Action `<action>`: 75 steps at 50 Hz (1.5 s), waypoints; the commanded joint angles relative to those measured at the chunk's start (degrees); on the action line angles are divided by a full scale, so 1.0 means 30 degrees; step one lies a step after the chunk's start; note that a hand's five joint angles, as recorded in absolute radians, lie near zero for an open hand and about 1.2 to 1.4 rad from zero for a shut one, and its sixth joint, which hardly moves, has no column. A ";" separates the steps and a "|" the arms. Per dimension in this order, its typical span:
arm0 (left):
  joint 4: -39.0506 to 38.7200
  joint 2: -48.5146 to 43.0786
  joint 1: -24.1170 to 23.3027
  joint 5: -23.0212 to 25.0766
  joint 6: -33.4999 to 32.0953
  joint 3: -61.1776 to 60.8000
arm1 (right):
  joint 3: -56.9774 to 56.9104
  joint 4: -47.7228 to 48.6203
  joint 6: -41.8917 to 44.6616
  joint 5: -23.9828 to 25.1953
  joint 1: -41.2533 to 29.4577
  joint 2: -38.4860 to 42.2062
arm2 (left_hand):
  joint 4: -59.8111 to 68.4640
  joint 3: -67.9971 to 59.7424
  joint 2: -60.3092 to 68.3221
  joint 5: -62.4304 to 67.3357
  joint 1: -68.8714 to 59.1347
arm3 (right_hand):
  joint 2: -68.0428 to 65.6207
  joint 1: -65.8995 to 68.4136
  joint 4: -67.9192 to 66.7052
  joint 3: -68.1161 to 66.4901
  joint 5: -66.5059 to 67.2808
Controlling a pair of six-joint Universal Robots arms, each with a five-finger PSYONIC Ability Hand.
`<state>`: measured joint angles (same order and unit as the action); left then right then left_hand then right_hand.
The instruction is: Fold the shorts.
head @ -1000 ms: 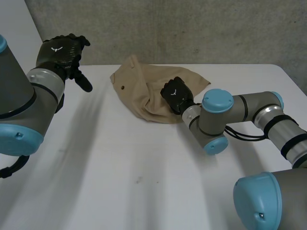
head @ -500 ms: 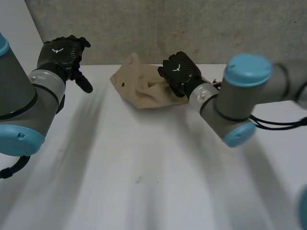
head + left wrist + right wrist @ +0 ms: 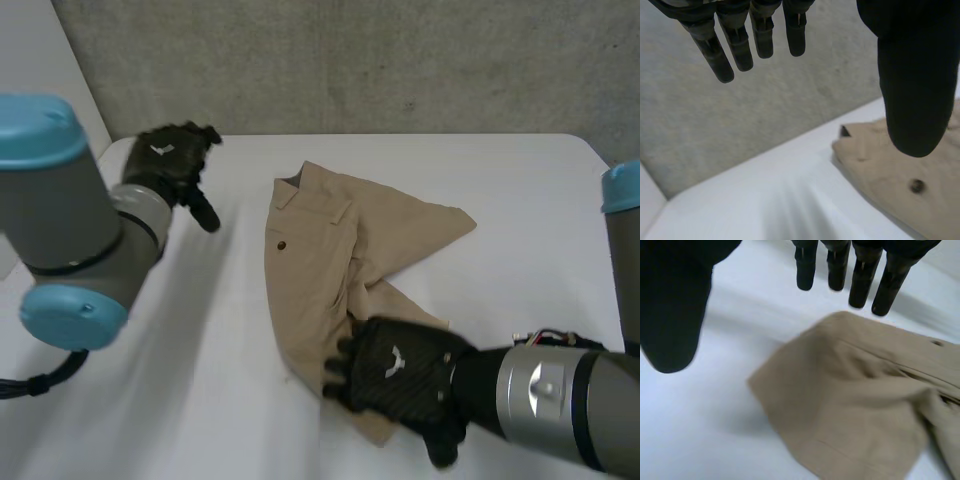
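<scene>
The tan shorts lie spread on the white table, waistband and button toward the far side, one leg reaching the near edge. My right hand hovers over that near leg end, open, fingers straight above the hem of the shorts and holding nothing. My left hand hangs open above the table, left of the waistband. Its fingers are straight, and the buttoned waistband corner of the shorts lies under its thumb side.
A grey wall runs behind the table's far edge. Bare white tabletop stretches left of the shorts and to their right. My right forearm crosses the near right corner.
My right hand has pulled the bunched shorts from the far side toward the near edge, let go and opened; the shorts now lie stretched out. My left arm has shifted slightly right.
</scene>
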<state>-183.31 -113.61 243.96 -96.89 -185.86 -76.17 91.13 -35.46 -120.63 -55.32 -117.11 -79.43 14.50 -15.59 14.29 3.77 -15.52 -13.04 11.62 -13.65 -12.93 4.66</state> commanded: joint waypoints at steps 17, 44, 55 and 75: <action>0.0137 -0.1653 -0.2540 -0.2331 0.0079 -0.0419 | -0.7190 1.4952 -0.7930 -0.2011 0.0865 0.7100 | -0.0250 0.0615 -0.0180 -0.0007 0.0591 | -0.0463 0.0936 -0.0260 -0.0498 -0.0078; 0.0430 0.4030 -0.2422 -0.2215 0.3068 -0.7595 | -1.6692 1.5100 -0.5960 0.1416 0.0335 1.7190 | -0.0306 0.0671 -0.0236 -0.0063 0.0647 | -1.0884 1.1357 -1.0681 -1.0919 1.0343; 0.0430 0.4265 -0.2481 -0.2186 0.3068 -0.8300 | -1.6899 1.5862 -0.6195 0.1535 -0.0396 1.7132 | -0.0306 0.0671 -0.0236 -0.0063 0.0647 | -1.4042 1.4515 -1.3839 -1.4077 1.3501; 0.1278 0.3798 -0.2071 -0.2011 0.7778 -0.7511 | -1.6290 1.6565 -0.5932 -0.4763 -0.2065 1.3538 | -0.1260 0.1624 -0.1189 -0.1016 0.1600 | -2.2321 2.2794 -2.2118 -2.2356 2.1780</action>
<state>-181.62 -101.38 237.30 -103.67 -171.29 -100.35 38.27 13.34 -138.95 -62.56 -120.89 -29.15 12.53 -13.26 12.55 3.14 -13.14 -67.66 55.61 -68.11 -67.67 55.85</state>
